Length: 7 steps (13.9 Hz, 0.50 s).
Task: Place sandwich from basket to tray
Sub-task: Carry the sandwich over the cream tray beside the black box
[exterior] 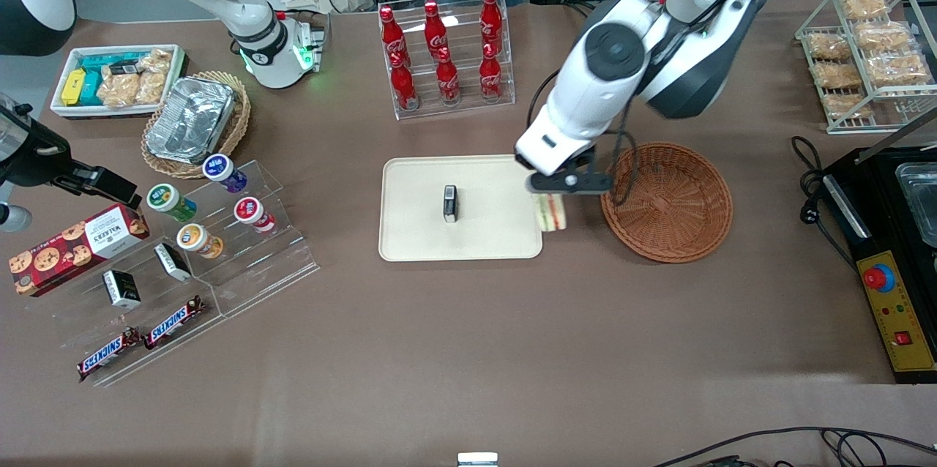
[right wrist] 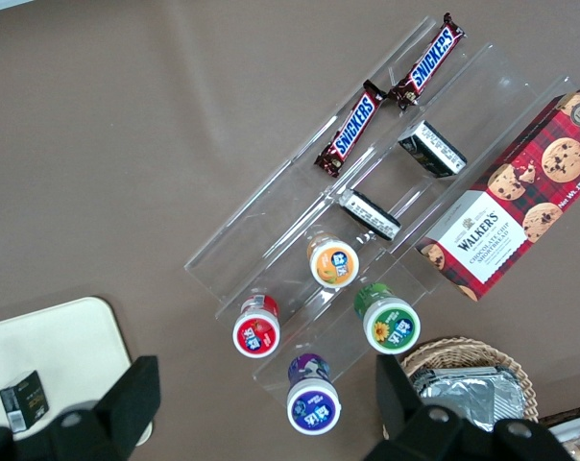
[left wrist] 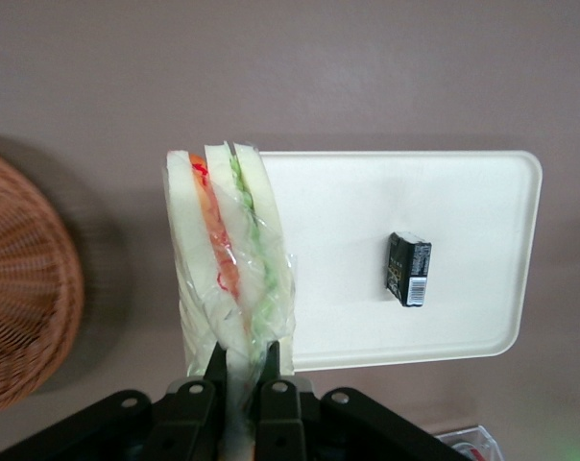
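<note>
From my station I see the left gripper (exterior: 562, 192) hanging above the gap between the tray (exterior: 417, 233) and the reddish-brown wicker basket (exterior: 667, 201), its 2 fingers (left wrist: 216, 370) pinched on the wrapped sandwich (left wrist: 230, 269). The sandwich is off the table — a triangular wedge in clear film, bread slices on edge with red, orange and green filling showing between them. In the front view the sandwich hangs just over the tray's edge nearest the basket, clear of the basket's rim. The basket itself holds nothing I can make out. On the tray lies 1 small black box (exterior: 450, 203) with a barcode on one end, near the middle and well apart from the sandwich. The tray sits flat on the brown table (exterior: 468, 350).
</note>
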Available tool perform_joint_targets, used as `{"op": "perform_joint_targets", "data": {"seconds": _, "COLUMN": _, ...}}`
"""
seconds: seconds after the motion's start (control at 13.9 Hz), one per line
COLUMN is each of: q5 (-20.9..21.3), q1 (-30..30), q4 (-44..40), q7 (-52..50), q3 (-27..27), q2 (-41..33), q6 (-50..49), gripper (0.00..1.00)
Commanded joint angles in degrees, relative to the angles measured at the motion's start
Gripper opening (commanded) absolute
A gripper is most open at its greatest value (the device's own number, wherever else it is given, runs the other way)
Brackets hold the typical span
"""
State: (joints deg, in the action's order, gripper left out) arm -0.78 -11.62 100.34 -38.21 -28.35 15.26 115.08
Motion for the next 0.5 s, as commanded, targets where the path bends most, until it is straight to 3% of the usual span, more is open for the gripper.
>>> {"op": "perform_joint_targets", "data": {"seconds": 0.0, "q5": 3.57, "q1": -2.09, "q4": 1.16, "q7": 0.86, "q3": 0.31, "q2": 4.94, "q6": 4.96, "gripper": 0.00}}
{"op": "perform_joint_targets", "data": {"seconds": 0.43, "q5": 4.73, "q1": -4.03, "q4": 6.26, "q7": 0.95, "q3": 0.40, "q2": 10.92, "q6": 14.97, "gripper": 0.00}}
